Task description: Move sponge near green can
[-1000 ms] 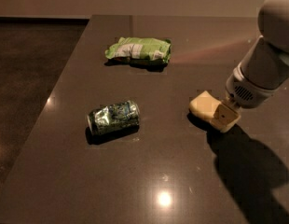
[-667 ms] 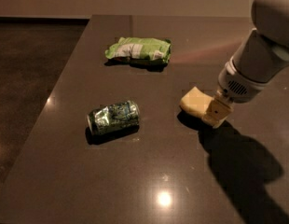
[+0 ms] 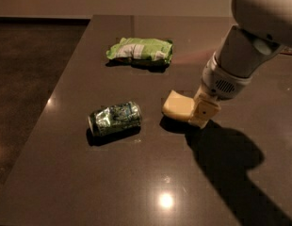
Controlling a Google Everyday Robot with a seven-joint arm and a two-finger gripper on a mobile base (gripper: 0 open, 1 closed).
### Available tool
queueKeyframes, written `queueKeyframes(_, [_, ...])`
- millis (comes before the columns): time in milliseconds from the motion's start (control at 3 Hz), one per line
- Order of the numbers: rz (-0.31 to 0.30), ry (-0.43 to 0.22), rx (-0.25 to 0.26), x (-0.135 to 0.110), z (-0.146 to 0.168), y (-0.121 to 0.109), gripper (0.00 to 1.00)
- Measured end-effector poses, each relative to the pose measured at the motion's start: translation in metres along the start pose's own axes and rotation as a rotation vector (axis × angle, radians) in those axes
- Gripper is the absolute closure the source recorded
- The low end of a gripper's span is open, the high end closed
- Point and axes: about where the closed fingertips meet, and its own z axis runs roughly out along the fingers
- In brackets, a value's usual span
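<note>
The pale yellow sponge [image 3: 176, 106] is at the table's middle, a short gap to the right of the dented green can [image 3: 115, 118], which lies on its side. My gripper [image 3: 198, 113] comes in from the upper right and is shut on the sponge's right end, holding it at or just above the tabletop. The arm's white wrist hides the gripper's upper part.
A light green and white snack bag [image 3: 141, 50] lies at the back of the dark table [image 3: 113, 182]. The table's left edge runs diagonally beside the floor. My arm casts a large shadow at the front right.
My gripper has carried the sponge leftward, toward the green can. The can and the snack bag have not moved.
</note>
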Motion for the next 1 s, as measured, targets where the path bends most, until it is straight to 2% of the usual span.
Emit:
queueKeyframes(333, [-0.094,0.010,-0.019,-0.011,0.007,0.004,0.82])
queueKeyframes(667, [-0.143,0.022,-0.028,-0.016,0.015,0.005,0.59])
queueKeyframes(1000, [-0.183,0.036,-0.041,-0.020,0.023,0.004,0.28])
